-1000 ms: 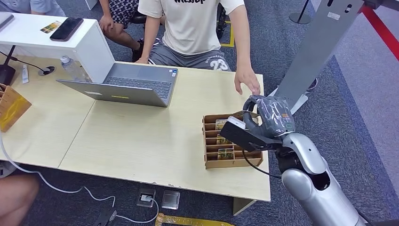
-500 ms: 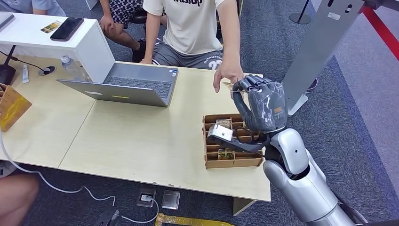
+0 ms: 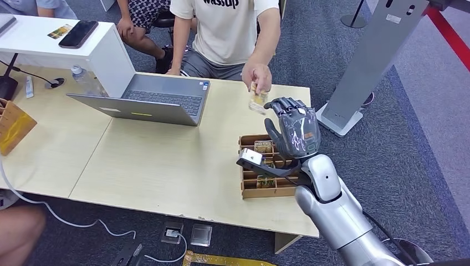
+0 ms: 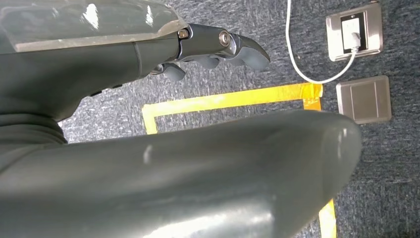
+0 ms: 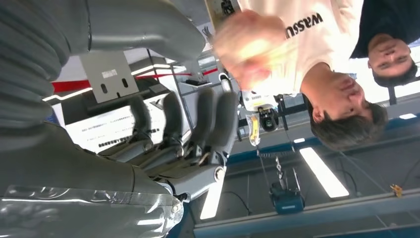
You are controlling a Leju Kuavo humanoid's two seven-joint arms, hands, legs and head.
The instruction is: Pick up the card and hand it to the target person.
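Laptop [image 3: 161,98] sits left of the bench's [image 3: 166,166] centre. Card [image 3: 256,98] is pinched in the person's hand [image 3: 257,76], just at ten o'clock from the right robot hand [image 3: 294,128], which is released, fingers spread, above the wooden card rack [image 3: 270,191].

card [image 3: 257,97] | yellowish, blurred | pinched in person's hand [image 3: 258,76] | roughly upright

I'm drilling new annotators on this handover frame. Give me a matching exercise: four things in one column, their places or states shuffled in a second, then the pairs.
1. small yellowish card
2. robot's grey right hand
3. brown slotted wooden box
4. black smartphone

A. on the white side desk
B. raised, holding nothing
C. holds more cards
D. in the person's hand

Pairs: 1-D, 2-B, 3-C, 4-A
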